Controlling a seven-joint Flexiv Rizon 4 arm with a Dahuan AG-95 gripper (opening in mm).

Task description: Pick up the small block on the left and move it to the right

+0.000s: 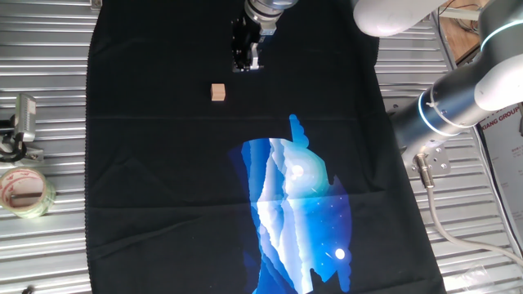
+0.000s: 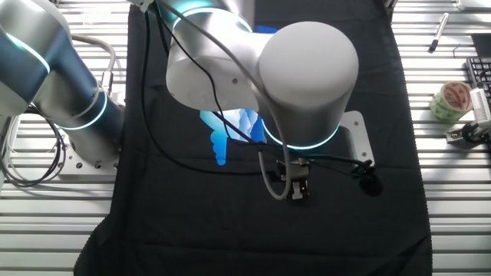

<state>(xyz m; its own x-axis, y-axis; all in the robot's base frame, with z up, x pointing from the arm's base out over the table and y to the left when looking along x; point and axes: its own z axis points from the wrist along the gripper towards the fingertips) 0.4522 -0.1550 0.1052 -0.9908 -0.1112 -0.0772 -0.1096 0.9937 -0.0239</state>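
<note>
Here the tiny light tan wooden cube point(image 1: 217, 92) sits on the black cloth point(image 1: 147, 163), free of the black two-finger gripper point(image 1: 246, 64), which hangs just beyond it and a little toward the arm's side; being a cube, it offers no long axis to favour. I cannot tell whether the fingers are parted or closed, only that they grasp nothing. The other fixed view shows the gripper point(image 2: 298, 192) from behind, but the arm's bulk hides the cube.
</note>
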